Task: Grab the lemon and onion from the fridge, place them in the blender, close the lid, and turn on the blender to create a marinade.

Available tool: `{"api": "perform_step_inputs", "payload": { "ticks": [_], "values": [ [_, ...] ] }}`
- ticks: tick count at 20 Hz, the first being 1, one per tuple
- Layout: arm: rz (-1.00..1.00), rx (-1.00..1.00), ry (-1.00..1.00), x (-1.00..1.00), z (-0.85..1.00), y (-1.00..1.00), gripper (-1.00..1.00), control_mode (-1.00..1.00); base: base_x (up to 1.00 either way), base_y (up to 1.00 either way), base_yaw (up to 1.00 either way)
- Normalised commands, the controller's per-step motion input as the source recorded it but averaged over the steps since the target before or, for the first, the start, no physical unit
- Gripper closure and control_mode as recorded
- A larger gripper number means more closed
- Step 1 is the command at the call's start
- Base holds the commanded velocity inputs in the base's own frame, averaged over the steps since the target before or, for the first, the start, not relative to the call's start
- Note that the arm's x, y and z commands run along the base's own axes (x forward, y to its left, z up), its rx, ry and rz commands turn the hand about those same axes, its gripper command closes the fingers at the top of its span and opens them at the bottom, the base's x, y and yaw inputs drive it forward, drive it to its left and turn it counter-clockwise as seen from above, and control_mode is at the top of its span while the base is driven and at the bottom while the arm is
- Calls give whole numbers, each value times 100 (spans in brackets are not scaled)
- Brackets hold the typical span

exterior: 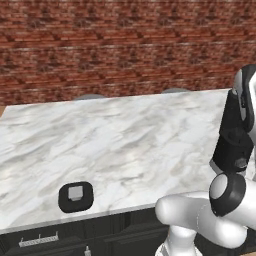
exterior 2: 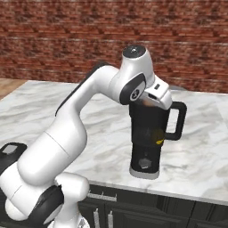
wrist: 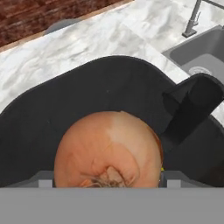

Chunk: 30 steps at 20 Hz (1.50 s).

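Brick wall point(exterior: 125, 45): red-brown, running across the whole background behind the work surface.

Desk point(exterior: 115, 145): broad white-grey marbled top, with dark cabinet fronts point(exterior 2: 147, 207) below its near edge and pale handles on them.

Sink point(wrist: 205, 52): grey basin set into the marbled top, seen from the hand camera at upper right, with a thin grey tap point(wrist: 194, 19) beside it.

Robot arm point(exterior 2: 84, 116): white with dark joints, arching from the lower left of the right base view over to the jar, covering part of the jar's mouth from that side.

Blender point(exterior 2: 149, 138): tall black jar with a side handle, standing upright on a light grey base near the front edge of the desk; a small knob low on its front. A speck of yellow shows through the jar wall, low near the handle; whether it is the lemon cannot be told.

Onion point(wrist: 109, 151): reddish-brown ball with papery root end, directly over the open jar mouth in the hand view.

Claw point(wrist: 105, 181): poised over the jar mouth, clasped on the onion, which sits between the finger tips point(wrist: 43, 180).

Lid point(exterior: 76, 196): flat black rounded square with a light grey centre, lying on the desk near its front edge, well apart from the blender.
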Motion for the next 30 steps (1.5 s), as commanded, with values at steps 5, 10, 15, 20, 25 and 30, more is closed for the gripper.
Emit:
{"api": "perform_step_inputs", "payload": {
  "ticks": [5,10,15,20,25,30],
  "values": [
    [5,-1,2,31,-54,0,100,-100,0,0,0],
    [10,-1,5,17,-50,0,100,-100,0,0,0],
    [10,0,2,2,-29,0,-100,-100,0,0,0],
    [8,0,3,0,-4,6,-100,-100,0,0,0],
    [4,0,0,-2,7,10,-100,-100,0,0,0],
    [0,0,-3,-19,39,2,-100,-100,0,0,0]
  ]
}}
